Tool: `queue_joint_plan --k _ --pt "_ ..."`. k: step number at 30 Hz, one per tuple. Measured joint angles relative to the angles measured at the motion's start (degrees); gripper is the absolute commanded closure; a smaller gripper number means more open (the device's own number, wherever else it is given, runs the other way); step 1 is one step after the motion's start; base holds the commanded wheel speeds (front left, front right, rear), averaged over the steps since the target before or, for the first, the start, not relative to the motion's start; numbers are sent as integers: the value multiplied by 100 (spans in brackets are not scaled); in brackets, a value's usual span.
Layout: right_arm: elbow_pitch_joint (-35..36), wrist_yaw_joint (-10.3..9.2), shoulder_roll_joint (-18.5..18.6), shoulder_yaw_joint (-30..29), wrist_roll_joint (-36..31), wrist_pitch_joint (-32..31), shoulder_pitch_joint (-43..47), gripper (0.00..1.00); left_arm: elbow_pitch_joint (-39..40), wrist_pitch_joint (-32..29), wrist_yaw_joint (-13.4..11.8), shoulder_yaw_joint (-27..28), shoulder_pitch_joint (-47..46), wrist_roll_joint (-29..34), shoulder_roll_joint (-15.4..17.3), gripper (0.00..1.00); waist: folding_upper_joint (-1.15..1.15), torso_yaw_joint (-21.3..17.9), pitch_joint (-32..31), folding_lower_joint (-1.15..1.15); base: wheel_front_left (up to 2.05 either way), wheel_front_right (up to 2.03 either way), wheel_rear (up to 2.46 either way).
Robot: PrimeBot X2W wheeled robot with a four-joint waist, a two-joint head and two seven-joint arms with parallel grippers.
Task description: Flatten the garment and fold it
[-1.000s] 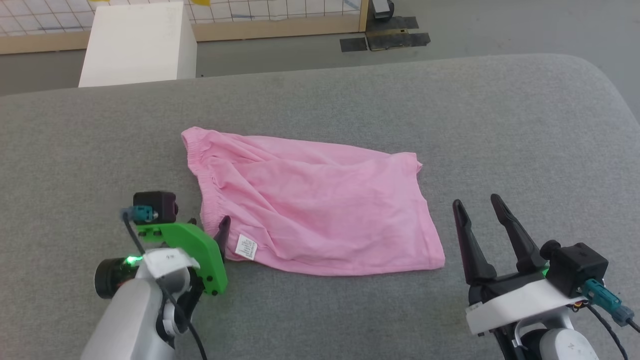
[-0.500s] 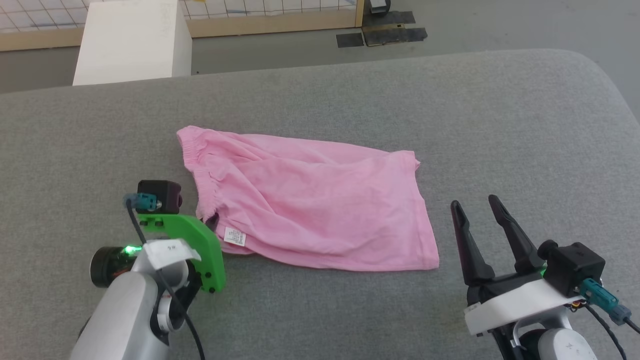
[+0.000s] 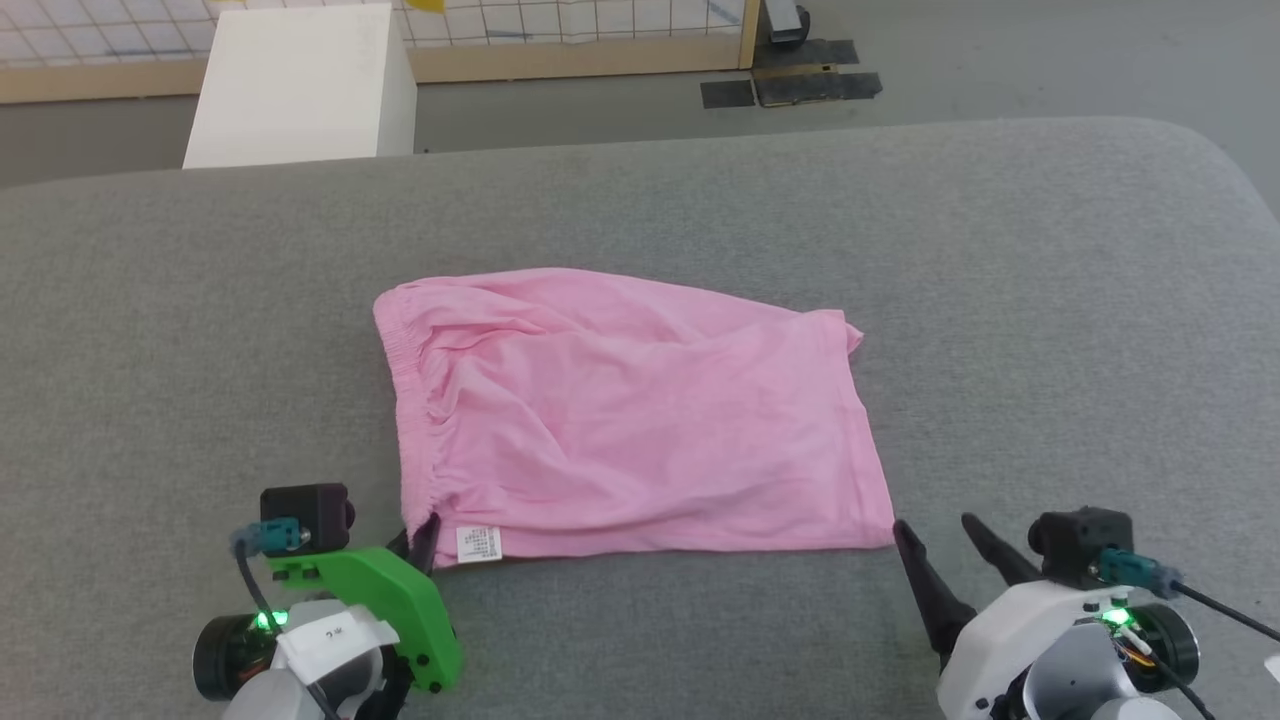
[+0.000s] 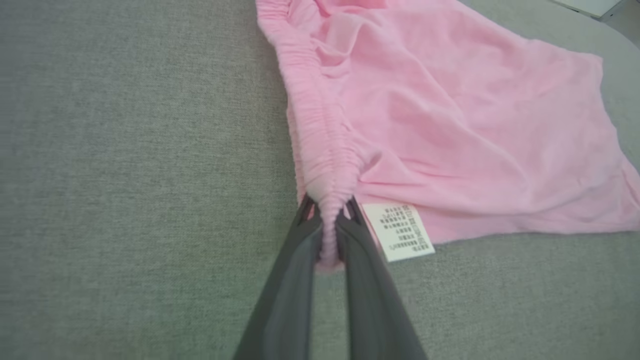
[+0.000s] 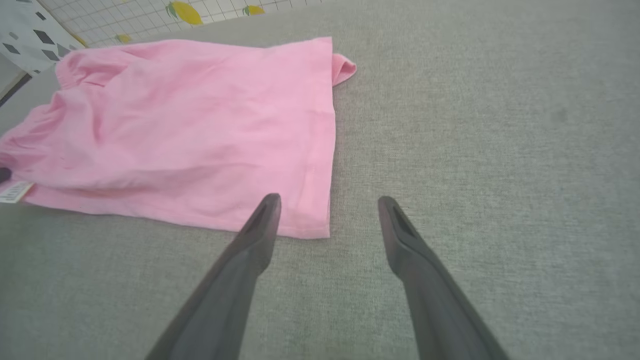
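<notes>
I am pinching the garment at its waistband corner with the left gripper, while the right gripper is holding its fingers spread, empty, beside the hem corner.

Bright even indoor light, soft faint shadows, no glare, wrist views wide-angle and slightly soft near the edges

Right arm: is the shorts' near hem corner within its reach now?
Likely yes: the right gripper is open right beside the near hem corner of the garment, with nothing on the grey cushion between them.
</notes>
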State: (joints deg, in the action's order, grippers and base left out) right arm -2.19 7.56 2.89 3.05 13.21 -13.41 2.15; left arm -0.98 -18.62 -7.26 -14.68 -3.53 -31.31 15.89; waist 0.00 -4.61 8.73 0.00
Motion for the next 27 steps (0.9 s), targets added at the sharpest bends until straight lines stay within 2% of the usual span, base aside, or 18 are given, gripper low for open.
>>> queue_joint_plan --k 7,15,16,17,18,19,23,27 --pt "-333 0 0 78 -107 -901 -413 0 66 108 -13 13 8 -5 -35 100 0 132 197 0 0 0 0" --pt "-487 -1 7 421 -581 -2184 -864 0 18 183 21 -54 -108 -15 -121 100 0 293 458 0 0 0 0" --pt "-443 -1 11 417 -580 -2294 -882 5 4 189 22 -62 -122 -19 -126 100 0 310 479 0 0 0 0" --pt "-408 -1 14 415 -578 -2398 -895 57 -7 205 36 -66 -129 -33 -136 100 0 326 495 0 0 0 0" --pt "-381 -1 18 417 -578 -2466 -901 69 -16 209 52 -69 -129 -51 -144 100 0 337 506 0 0 0 0" --pt "-350 -1 18 422 -578 -2509 -905 100 -27 211 63 -77 -129 -53 -148 100 0 346 513 0 0 0 0" --pt "-213 0 3 436 -503 -2477 -888 100 -54 335 92 -83 -130 -56 -157 100 0 352 475 0 0 0 0" --pt "85 0 -5 309 -186 -2138 -716 100 58 710 285 7 -129 -297 -248 100 0 339 342 0 0 0 0"
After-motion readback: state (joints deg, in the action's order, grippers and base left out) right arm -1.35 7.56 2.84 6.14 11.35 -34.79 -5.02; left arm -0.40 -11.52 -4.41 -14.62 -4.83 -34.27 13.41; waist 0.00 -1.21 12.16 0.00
